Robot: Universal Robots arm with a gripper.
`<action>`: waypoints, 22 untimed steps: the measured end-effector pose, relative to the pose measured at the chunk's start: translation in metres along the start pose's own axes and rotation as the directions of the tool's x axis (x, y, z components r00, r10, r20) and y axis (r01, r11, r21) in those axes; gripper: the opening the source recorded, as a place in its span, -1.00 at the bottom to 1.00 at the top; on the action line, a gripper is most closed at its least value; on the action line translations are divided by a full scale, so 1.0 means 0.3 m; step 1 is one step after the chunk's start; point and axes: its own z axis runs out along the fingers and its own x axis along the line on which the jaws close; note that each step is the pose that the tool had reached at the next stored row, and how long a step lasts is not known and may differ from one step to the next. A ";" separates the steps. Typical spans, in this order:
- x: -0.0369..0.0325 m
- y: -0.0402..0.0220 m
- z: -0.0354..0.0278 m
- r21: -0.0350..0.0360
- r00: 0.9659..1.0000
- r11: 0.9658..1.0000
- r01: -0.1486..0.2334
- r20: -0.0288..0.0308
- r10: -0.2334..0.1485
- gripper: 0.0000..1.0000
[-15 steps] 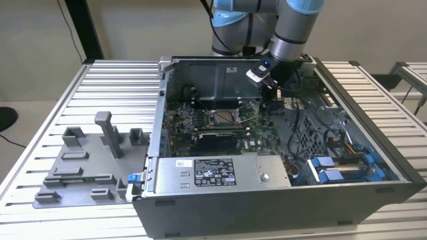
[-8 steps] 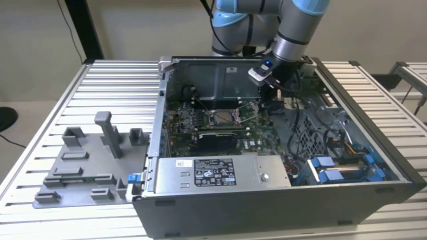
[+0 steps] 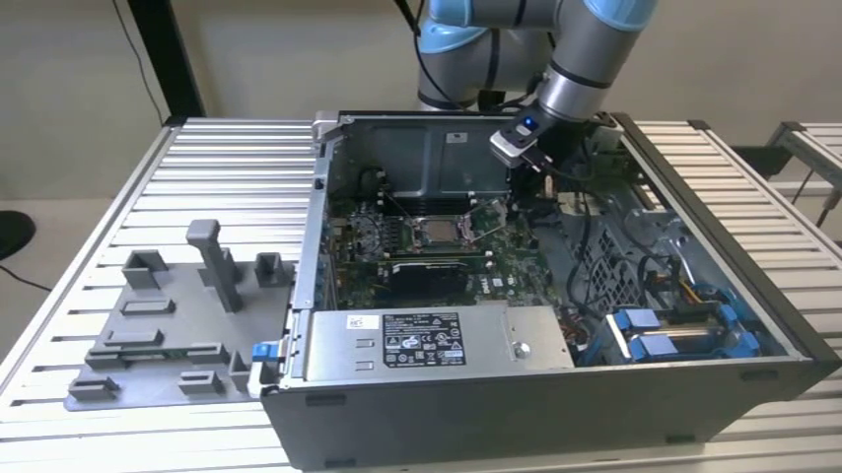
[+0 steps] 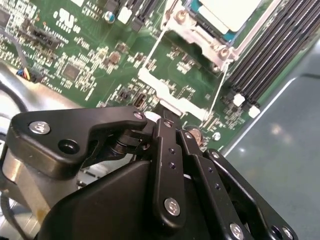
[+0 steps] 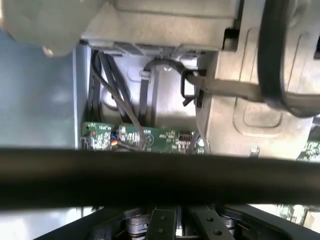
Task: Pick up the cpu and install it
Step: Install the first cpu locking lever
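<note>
The cpu (image 3: 432, 233) lies flat in its socket in the middle of the green motherboard (image 3: 362, 261), inside the open computer case (image 3: 553, 394). In the second wrist view the cpu (image 4: 225, 12) shows its pale silver top within the metal socket frame (image 4: 200, 37). My gripper (image 3: 530, 197) hangs inside the case, to the exterior view's right of the socket and slightly behind it. Its black fingers (image 4: 162, 145) stand together, shut, with the tips just above the socket's metal latch tab (image 4: 172, 105). I see nothing between them.
Grey plastic fixture blocks (image 3: 172, 315) stand on the slatted table at the exterior view's left. A power supply (image 3: 421, 340) fills the case's front, with blue drive brackets (image 3: 671, 330) to its right. Black memory slots (image 4: 270, 55) run beside the socket. Loose cables (image 5: 125, 110) hang near the case wall.
</note>
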 end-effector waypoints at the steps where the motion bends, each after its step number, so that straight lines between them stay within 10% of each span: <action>1: 0.000 0.000 -0.001 0.009 1.000 1.000 0.000 -0.001 0.000 -1.00; 8: 0.000 -0.002 -0.015 0.055 1.000 0.998 0.001 -0.004 -0.001 -1.00; 22: 0.004 -0.067 -0.012 0.068 1.000 0.998 0.002 -0.005 -0.001 -1.00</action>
